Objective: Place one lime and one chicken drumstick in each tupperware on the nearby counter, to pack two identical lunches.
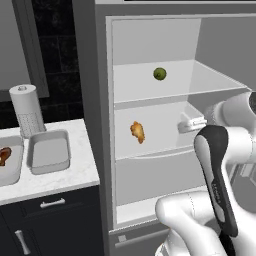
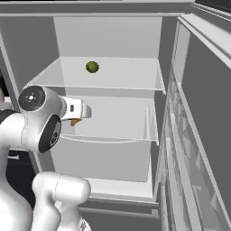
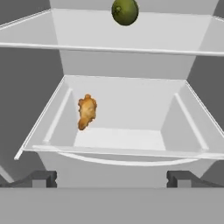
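Observation:
A green lime lies on the fridge's upper shelf. A browned chicken drumstick rests on the left part of the glass shelf below, above the drawer; in the right base view the hand half hides this drumstick. My gripper hovers open in front of that shelf, level with it, nothing between its fingertips. On the counter stand two tupperware: an empty one, and one at the frame's left edge holding another drumstick.
The fridge door stands open on the right. A paper towel roll stands behind the tupperware. Dark cabinets with silver handles sit under the counter. A lower fridge shelf lies beneath the drawer.

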